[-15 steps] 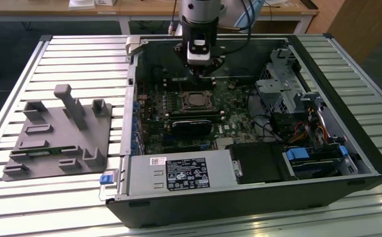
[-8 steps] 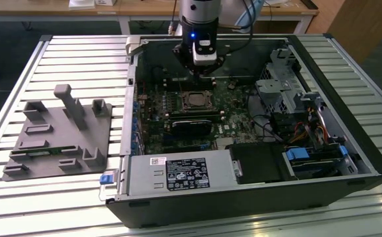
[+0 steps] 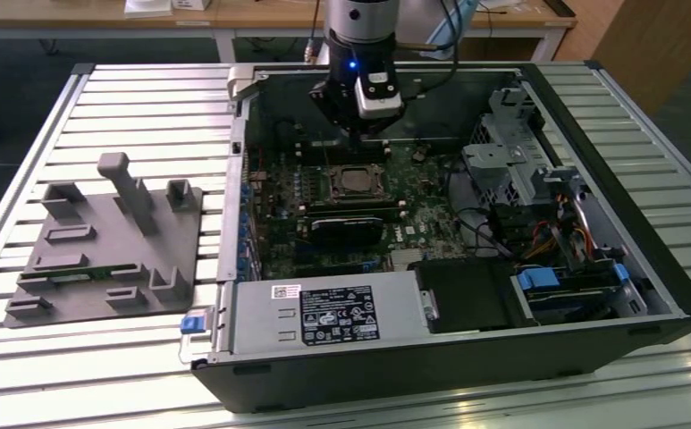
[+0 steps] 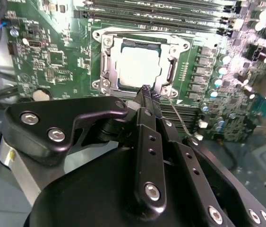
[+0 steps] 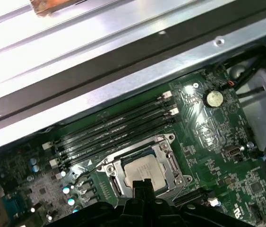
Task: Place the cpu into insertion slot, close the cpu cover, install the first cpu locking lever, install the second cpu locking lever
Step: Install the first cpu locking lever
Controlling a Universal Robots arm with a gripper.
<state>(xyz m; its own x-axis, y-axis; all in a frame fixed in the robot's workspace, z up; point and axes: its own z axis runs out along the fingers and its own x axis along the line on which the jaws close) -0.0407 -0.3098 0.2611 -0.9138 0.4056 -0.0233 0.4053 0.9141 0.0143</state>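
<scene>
One robot arm (image 3: 359, 36) hangs over an open computer case (image 3: 441, 375) that lies on its side on a slatted metal counter (image 3: 106, 107). In the exterior view, the fingers (image 3: 366, 141) point down at the green board, just behind the socket (image 3: 326, 181).

Chip (image 4: 140, 66) sits flat in the socket, its grey top showing. In both wrist views it is seated square (image 5: 142, 171). Cover (image 4: 110, 64) lies down flat on the socket, framing the chip through its window; the first wrist view shows it the same way (image 5: 169, 163).

In the second wrist view, the fingers (image 4: 147, 92) look pressed together at the tips, with nothing seen between them. The tips are right at the socket's edge, over the cover's rim; can't tell if they touch it. A thin wire lever (image 4: 177, 116) runs out from the socket corner beside the tips and stands off from the frame.

Several long black memory slots (image 5: 114, 130) run beside the socket on the side away from the fingers. A coin battery (image 5: 213, 98) sits further along the board.

A long black card (image 3: 345, 228) lies just in front of the socket in the exterior view. A silver power box (image 3: 321, 313) is at the case's near edge. A grey moulded tray (image 3: 83, 295) rests on the counter at the exterior view's left, close beside the case.
</scene>
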